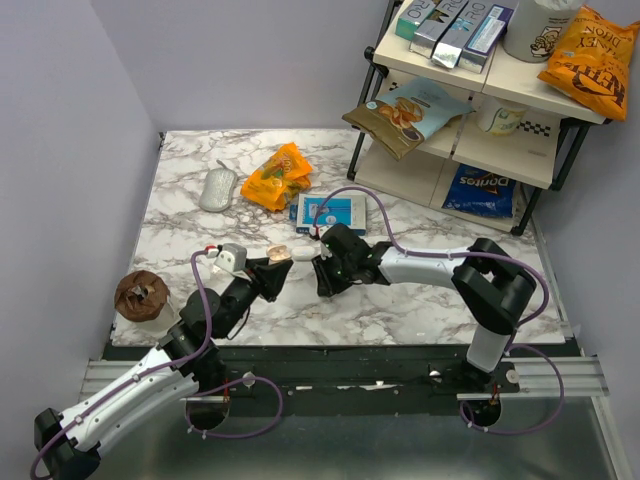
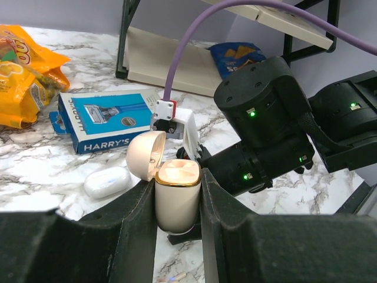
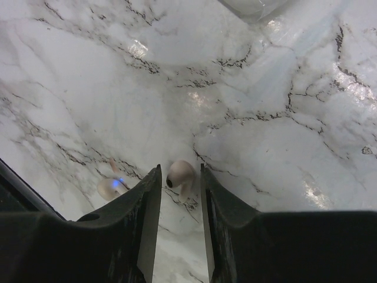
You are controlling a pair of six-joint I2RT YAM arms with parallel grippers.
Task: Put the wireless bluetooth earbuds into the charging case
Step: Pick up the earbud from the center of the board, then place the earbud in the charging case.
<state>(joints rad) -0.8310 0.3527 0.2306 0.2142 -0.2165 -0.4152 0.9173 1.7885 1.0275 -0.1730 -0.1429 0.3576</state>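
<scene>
**Item 1 – charging case** (image 2: 177, 203): cream w/ gold rim, upright, clamped on both sides by the left gripper (image 2: 177, 183), fingers closed tight on it. Lid (image 2: 146, 155) is hinged open and tipped back. Contents: the top face reads as smooth cream from my angle, so I can't tell if anything sits inside.

**Item 2 – earbud** (image 3: 179, 175): cream, lying on the marble table (image 3: 265, 118) betw. the fingers of the right gripper (image 3: 180, 168). Fingers are part-open, one on each side and close in. I see no grip on it.

**Item 3 – second earbud** (image 3: 111, 187): on the table just outside one finger, at picture left, w/ a small blue light on it.

**Item 4 – white pod** (image 2: 107, 181): rounded, shut, lying flat on the table near the case but apart from it.

**Item 5 – Harry's box** (image 2: 103, 121): blue/white, flat on the table, behind the pod.

**Item 6 – shelf rack** (image 1: 415, 175): far right corner. Holds snack bags and boxes, incl. a blue Doritos bag (image 1: 480, 190) on the bottom tier.

**Misc, top cam:** silver pouch and orange snack bag (image 1: 278, 176) at the back of the table, bin lined with a brown bag at the left edge.

**View notes:**
- Both earbuds show only on the right wrist cam. From the top cam the right arm covers that spot.
- The open lid is clear only on the left wrist cam. That cam also shows the right arm's black wrist w/ green LEDs just behind the case.
- The top cam gives the case as a small cream blob betw. the two grippers.
</scene>
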